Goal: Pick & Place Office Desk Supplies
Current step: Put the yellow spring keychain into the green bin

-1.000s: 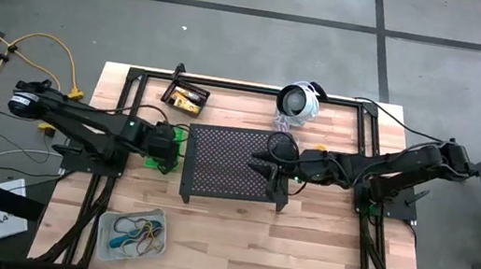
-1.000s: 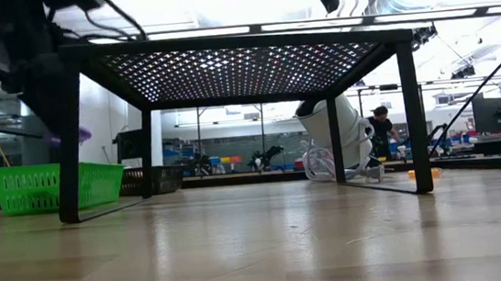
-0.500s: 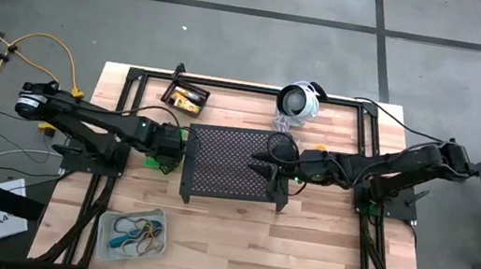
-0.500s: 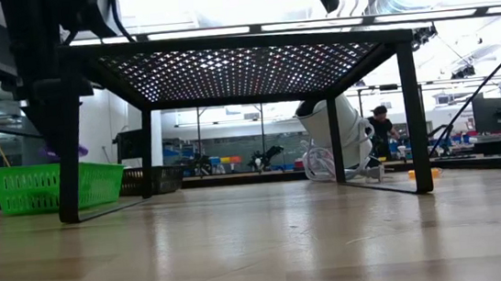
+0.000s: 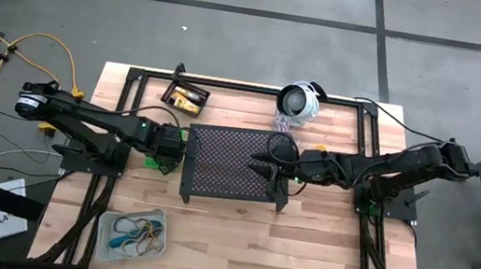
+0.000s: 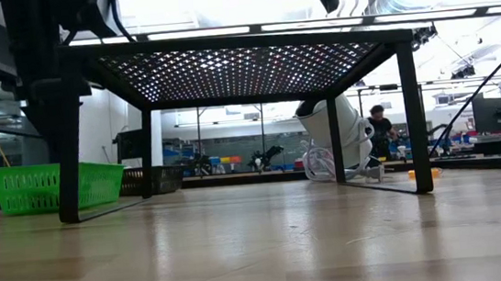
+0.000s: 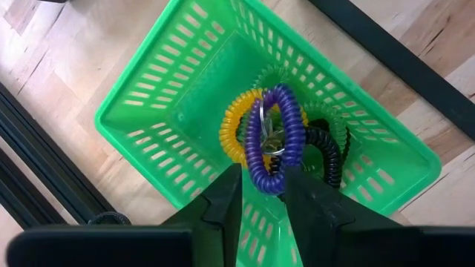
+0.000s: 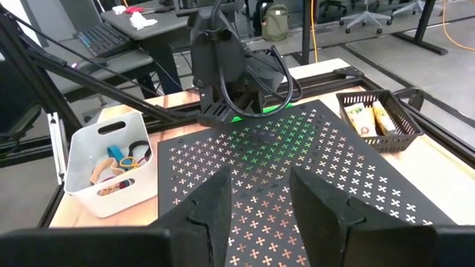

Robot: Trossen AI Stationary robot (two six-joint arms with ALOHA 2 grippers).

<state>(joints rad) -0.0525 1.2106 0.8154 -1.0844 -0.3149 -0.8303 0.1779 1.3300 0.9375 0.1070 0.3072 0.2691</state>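
My left gripper [image 7: 263,175] points down into the green bin [image 7: 159,111] and is open. A purple coiled loop [image 7: 276,122] lies in the bin on yellow, green and black loops, with its near end between my fingertips. In the high view my left gripper [image 5: 171,144] covers most of the green bin [image 5: 154,162], which stands left of the black perforated stand [image 5: 227,166]. My right gripper [image 8: 260,174] hovers open over the stand [image 8: 297,170] with nothing between its fingers. My left gripper's fingers [image 7: 231,194] stand on either side of the purple loop's near end [image 7: 267,182], coming from above. I cannot tell whether they touch it. The loop rests on the other loops in the green bin.
A clear bin [image 5: 132,233] with several loops sits near the table's front left. A black bin [image 5: 186,99] with yellow tubes stands at the far edge. The round white device [image 5: 299,100] sits beyond the stand. A small orange thing [image 6: 424,173] lies on the table.
The purple loop showed beside the stand's leg above the green bin in the low view. It sank toward the bin and has now dropped out of that view. My left arm shifted slightly toward the stand, then kept still.
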